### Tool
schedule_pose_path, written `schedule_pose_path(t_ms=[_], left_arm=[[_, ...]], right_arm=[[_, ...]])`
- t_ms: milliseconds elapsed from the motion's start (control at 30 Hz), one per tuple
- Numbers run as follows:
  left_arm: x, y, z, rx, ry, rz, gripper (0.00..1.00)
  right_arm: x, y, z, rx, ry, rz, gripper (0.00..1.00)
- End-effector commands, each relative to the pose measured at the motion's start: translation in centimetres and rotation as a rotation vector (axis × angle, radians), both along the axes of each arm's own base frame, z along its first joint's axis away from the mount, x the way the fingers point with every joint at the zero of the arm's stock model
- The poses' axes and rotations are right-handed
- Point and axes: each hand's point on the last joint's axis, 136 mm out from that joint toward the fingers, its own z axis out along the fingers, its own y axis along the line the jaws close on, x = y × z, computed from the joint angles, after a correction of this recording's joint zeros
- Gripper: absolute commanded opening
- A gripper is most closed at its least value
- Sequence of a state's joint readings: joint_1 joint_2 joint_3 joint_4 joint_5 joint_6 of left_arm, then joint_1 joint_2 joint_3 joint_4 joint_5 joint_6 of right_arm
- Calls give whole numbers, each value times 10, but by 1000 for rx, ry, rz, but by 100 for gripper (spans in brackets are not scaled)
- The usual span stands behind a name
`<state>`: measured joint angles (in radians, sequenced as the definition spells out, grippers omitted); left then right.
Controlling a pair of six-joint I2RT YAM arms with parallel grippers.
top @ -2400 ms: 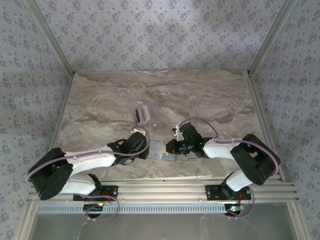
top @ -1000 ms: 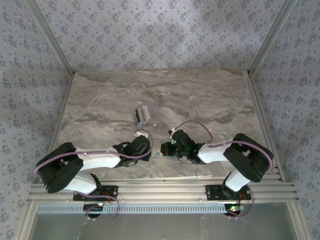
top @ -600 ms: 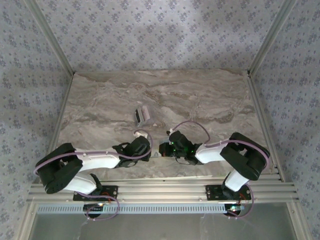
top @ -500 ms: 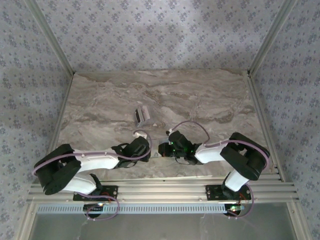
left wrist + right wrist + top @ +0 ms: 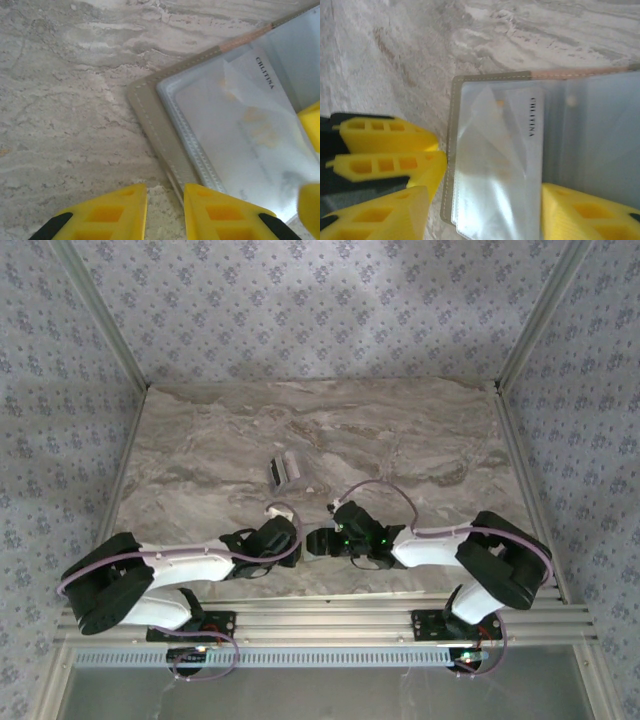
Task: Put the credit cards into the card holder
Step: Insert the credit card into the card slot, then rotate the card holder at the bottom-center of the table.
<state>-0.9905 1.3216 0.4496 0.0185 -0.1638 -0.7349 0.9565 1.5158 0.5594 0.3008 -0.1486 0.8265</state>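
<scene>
The card holder (image 5: 150,115) lies open on the marble table, its clear pockets facing up, and it shows again in the right wrist view (image 5: 451,130). A pale credit card (image 5: 522,135) with black lettering sits under the clear plastic (image 5: 250,125). My right gripper (image 5: 485,192) is open, one finger on either side of that pocket. My left gripper (image 5: 166,192) is at the holder's left edge, its jaws a narrow gap apart with bare table between them. In the top view both grippers, left (image 5: 296,542) and right (image 5: 322,540), meet over the holder. More credit cards (image 5: 285,472), one dark and one pale, lie farther back.
The marble table (image 5: 420,440) stretches far and to both sides of the grippers. An aluminium rail (image 5: 330,618) runs along the near edge, just behind the arms. Patterned walls enclose the back and sides.
My right gripper has gone from shut to open and has shifted slightly left over the holder. The left arm has barely moved. The loose cards are where they were.
</scene>
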Motion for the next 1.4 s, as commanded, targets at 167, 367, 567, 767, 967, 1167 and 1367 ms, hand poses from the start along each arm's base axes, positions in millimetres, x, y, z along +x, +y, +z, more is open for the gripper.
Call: schedule_pose_path(t_ms=[167, 367, 567, 767, 967, 1167, 1367], left_arm=[[-5, 1, 3, -6, 17, -11, 27], [-4, 3, 10, -23, 4, -13, 28], [-4, -2, 18, -44, -1, -33, 29], [-4, -22, 16, -86, 29, -75, 30], [1, -34, 5, -82, 50, -85, 29], [9, -29, -2, -34, 51, -59, 29], [21, -14, 0, 1, 36, -17, 29]], right_arm=[[-10, -34, 1, -167, -8, -4, 78], [4, -68, 24, -298, -114, -79, 78], [10, -78, 37, -350, -144, -59, 60], [36, -79, 35, -373, -141, -77, 39], [57, -96, 14, -397, -111, -149, 41], [41, -103, -22, -425, -23, -145, 40], [10, -114, -41, -404, 39, -172, 36]])
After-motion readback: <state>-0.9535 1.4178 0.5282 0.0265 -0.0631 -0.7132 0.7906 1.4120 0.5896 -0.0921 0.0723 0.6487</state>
